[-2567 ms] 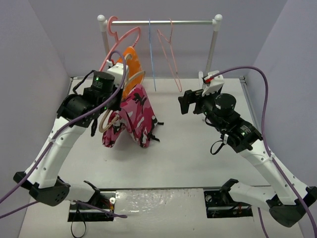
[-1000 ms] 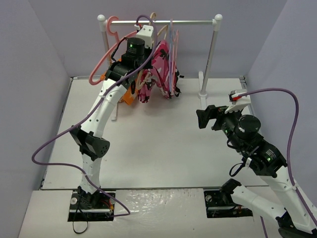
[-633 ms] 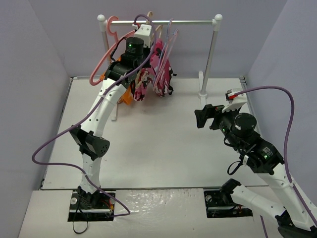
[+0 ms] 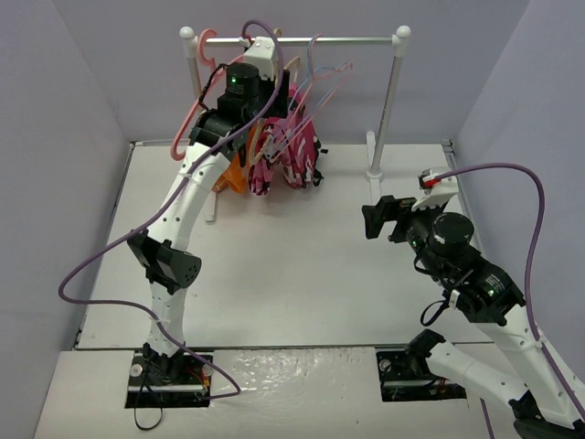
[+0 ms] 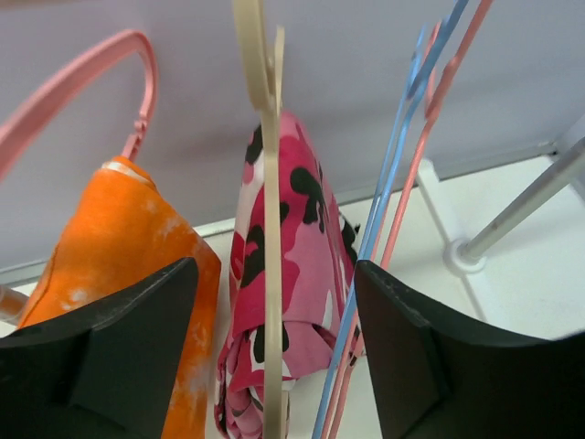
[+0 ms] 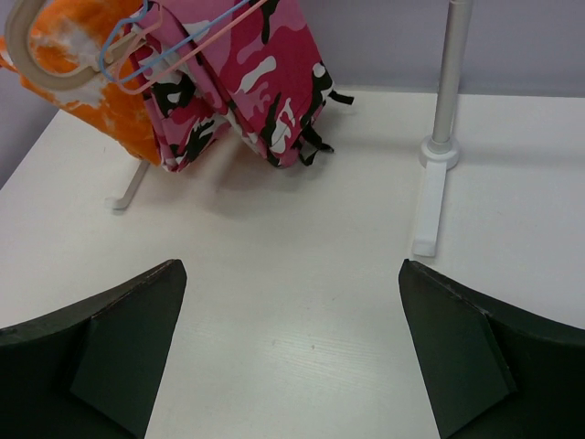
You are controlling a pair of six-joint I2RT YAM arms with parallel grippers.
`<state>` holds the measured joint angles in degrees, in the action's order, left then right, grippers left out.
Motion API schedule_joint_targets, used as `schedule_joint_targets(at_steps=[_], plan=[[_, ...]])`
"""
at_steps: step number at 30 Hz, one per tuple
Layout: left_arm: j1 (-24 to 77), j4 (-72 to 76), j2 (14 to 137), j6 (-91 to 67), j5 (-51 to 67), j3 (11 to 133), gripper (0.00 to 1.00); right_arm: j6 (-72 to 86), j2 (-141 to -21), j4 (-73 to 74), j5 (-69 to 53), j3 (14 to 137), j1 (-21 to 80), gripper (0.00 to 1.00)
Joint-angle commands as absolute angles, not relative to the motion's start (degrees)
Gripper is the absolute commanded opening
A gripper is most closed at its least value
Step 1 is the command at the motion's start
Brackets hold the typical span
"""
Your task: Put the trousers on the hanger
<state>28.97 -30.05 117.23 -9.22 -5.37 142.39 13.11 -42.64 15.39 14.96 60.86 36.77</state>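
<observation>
Left wrist view: left gripper point(image 5: 274, 270) has just opened off the hanger point(image 5: 268, 183), now hanging on the rail point(image 4: 356, 40) by the tabletop's point(image 4: 292, 274) far edge with trousers point(image 5: 306, 256) draped; task looks done. Right gripper point(image 6: 291, 274) gapes empty.

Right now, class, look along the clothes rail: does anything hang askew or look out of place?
Yes. The thin wire hangers slant sideways across the trousers instead of hanging plumb from the rail. The trousers look bunched on the tan hanger rather than draped smooth.
</observation>
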Motion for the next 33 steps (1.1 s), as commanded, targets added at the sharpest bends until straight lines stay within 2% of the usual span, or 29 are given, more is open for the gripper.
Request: schedule_joint_targets(at_steps=[1, 6, 13, 19, 23, 33], plan=[[28.38, -25.99, 103.9, -6.81, -6.39, 143.01, 0.82, 11.54, -40.28, 13.09, 21.34, 62.31, 36.47, 1.0], [27.6, -30.74, 90.82, -5.05, -9.02, 132.12, 0.96, 9.21, -37.31, 14.28, 26.01, 63.82, 36.54, 1.0], [27.12, -32.72, 61.43, -2.73, -17.11, 100.29, 0.97, 6.73, -34.82, 17.35, 30.48, 63.73, 36.47, 1.0], [26.98, -42.57, 44.57, -4.69, -23.63, 80.29, 0.97, 5.38, -33.23, 17.4, 35.93, 61.84, 36.59, 1.0], [26.98, -46.24, 36.33, -9.16, -27.14, 68.6, 0.97, 4.29, -31.9, 17.4, 37.31, 60.29, 36.56, 1.0], [26.98, -41.48, 27.26, -14.15, -29.38, 53.46, 0.97, 4.83, -26.99, 17.63, 35.92, 54.94, 36.62, 1.0]])
